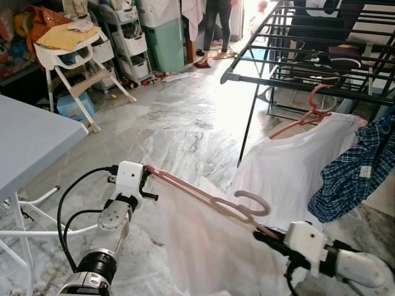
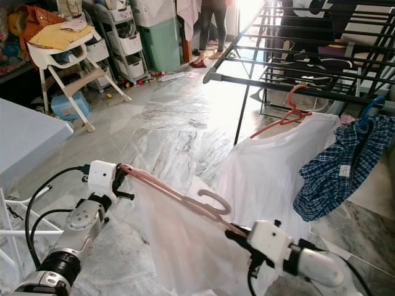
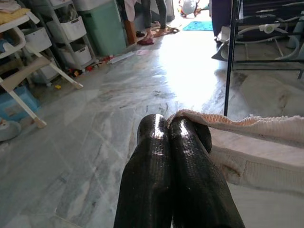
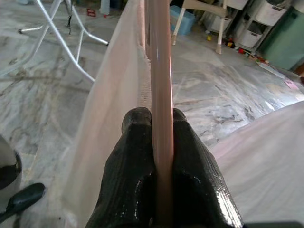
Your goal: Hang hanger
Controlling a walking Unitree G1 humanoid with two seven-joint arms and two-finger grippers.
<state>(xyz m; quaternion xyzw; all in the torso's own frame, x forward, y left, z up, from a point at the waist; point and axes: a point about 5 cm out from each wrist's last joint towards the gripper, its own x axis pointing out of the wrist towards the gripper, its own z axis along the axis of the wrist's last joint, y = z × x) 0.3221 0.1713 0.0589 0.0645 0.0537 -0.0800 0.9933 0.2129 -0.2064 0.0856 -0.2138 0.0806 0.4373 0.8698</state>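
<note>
The pink hanger point(image 1: 210, 200) looks light but stiff under a limp white shirt point(image 1: 210, 253) — the left gripper point(image 1: 145, 179) pinches only the shirt's edge, the right gripper point(image 1: 266, 237) clamps one hanger arm (hook free for the rack point(image 1: 290, 83)).

A pale pink plastic hanger point(image 1: 210, 198) with a white garment point(image 1: 210, 253) draped from it stretches between the two claws. The left claw point(image 1: 147, 179) pinches only the garment's ribbed edge; the right claw point(image 1: 266, 237) clamps one hanger arm. The hook point(image 1: 254, 202) curls upward just beside the right claw, free of any rail.
</note>
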